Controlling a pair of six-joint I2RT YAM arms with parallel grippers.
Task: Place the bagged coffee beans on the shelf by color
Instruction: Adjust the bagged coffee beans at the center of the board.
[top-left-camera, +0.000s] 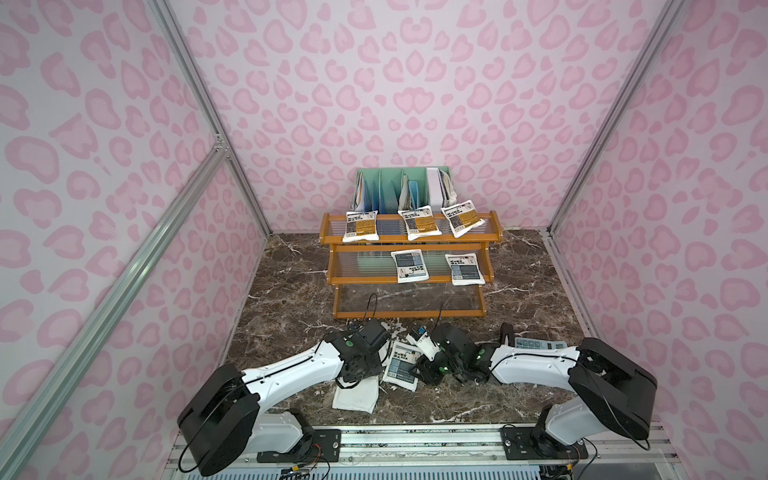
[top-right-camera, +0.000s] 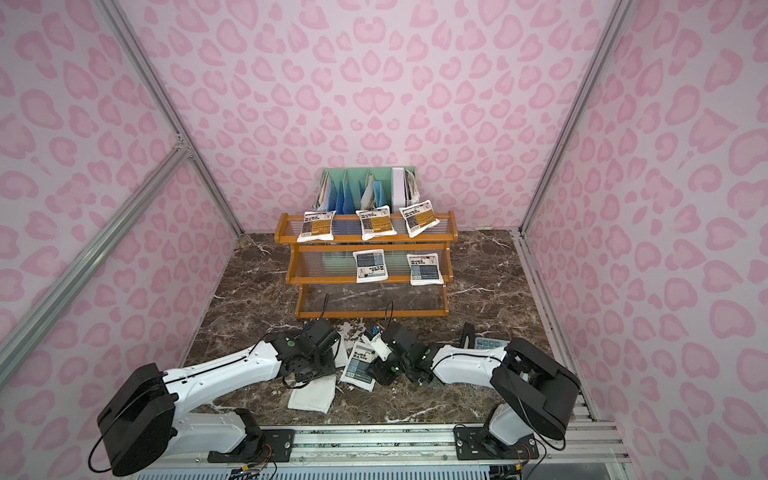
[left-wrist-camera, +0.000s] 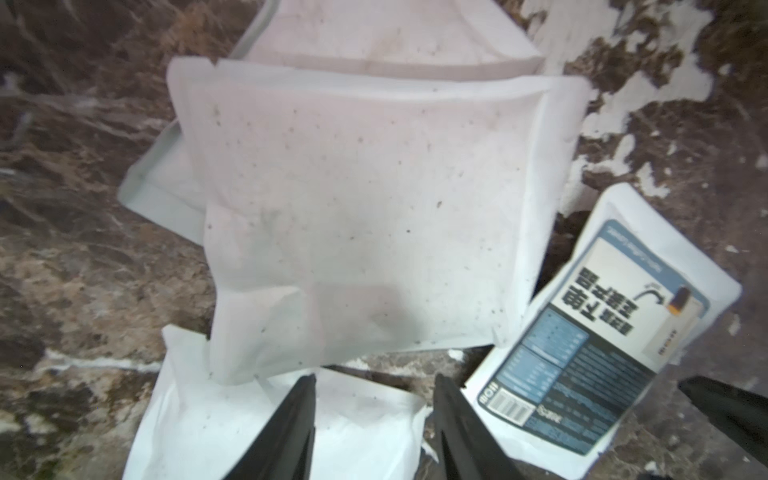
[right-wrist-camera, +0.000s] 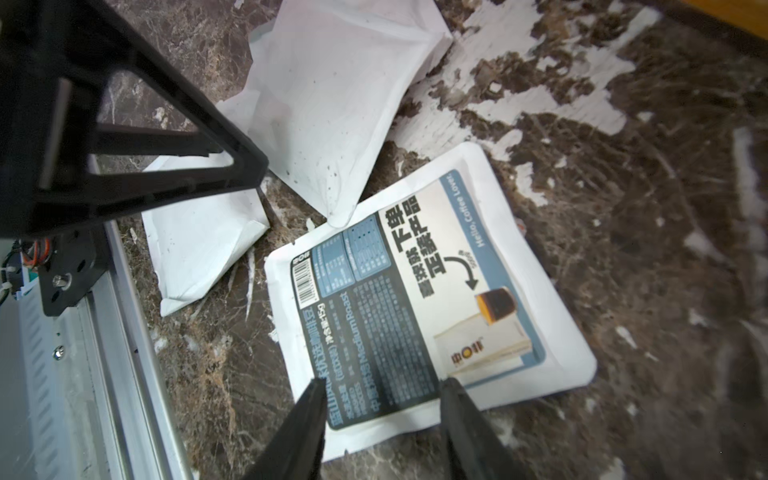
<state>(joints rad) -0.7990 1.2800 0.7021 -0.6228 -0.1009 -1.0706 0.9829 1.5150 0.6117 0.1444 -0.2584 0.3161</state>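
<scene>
Pale pink walls with darker pink heart-like blotches close the cell: far wall (top-left-camera: 374, 83), left wall (top-left-camera: 83, 166), right wall (top-left-camera: 685, 166). Silver posts run up the far corners, left (top-left-camera: 199, 83) and right (top-left-camera: 594, 124), and a slanted bar (top-left-camera: 112, 296) crosses the left wall. The table (top-left-camera: 291, 282) is dark brown marble-look with white veins, worn to white patches (right-wrist-camera: 552, 104) near the middle. A mint-green file rack (top-left-camera: 386, 183) with papers stands against the far wall. A ribbed metal rail (top-left-camera: 415, 442) lines the near edge. The light is soft and even
</scene>
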